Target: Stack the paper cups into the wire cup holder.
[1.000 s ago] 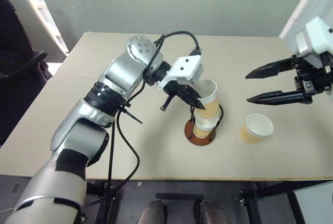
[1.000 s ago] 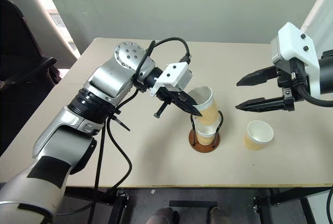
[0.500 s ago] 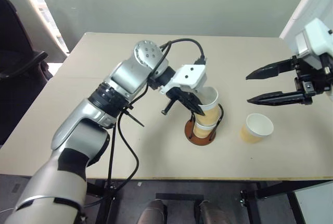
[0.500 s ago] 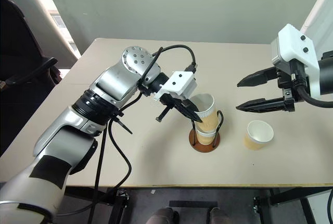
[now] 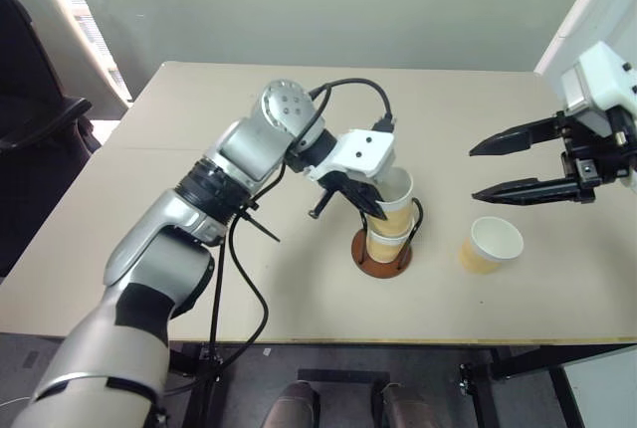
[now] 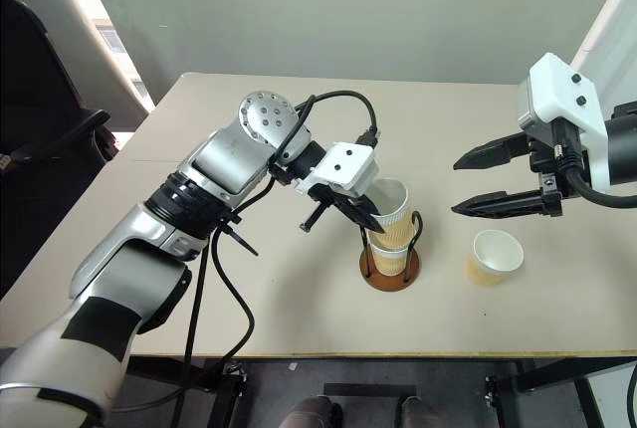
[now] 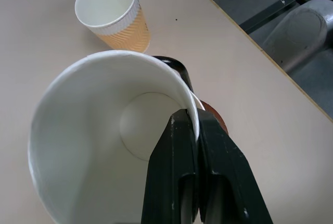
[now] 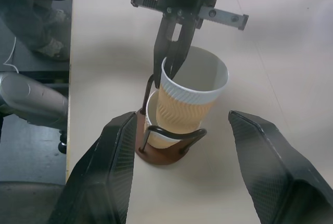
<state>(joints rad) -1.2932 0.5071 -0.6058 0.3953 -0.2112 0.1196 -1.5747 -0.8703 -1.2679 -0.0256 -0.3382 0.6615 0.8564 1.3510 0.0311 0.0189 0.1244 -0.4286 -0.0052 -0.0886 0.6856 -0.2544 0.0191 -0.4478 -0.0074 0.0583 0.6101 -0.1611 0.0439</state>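
Table (image 5: 149,249): bears everything below.
Wire cup holder (image 5: 384,254): near the table's front edge, about mid-width.
Lower cup (image 8: 154,130): seated in the holder, on its base.
Upper cup (image 5: 396,201): nested partway into the lower cup, tilted, its rim above the wire loops.
Left gripper (image 5: 372,208): at the upper cup's left rim, one finger inside, one outside.
Loose cup (image 5: 492,244): upright on the table, right of the holder, apart from it.
Right gripper (image 5: 482,168): above the table, behind and right of the loose cup.
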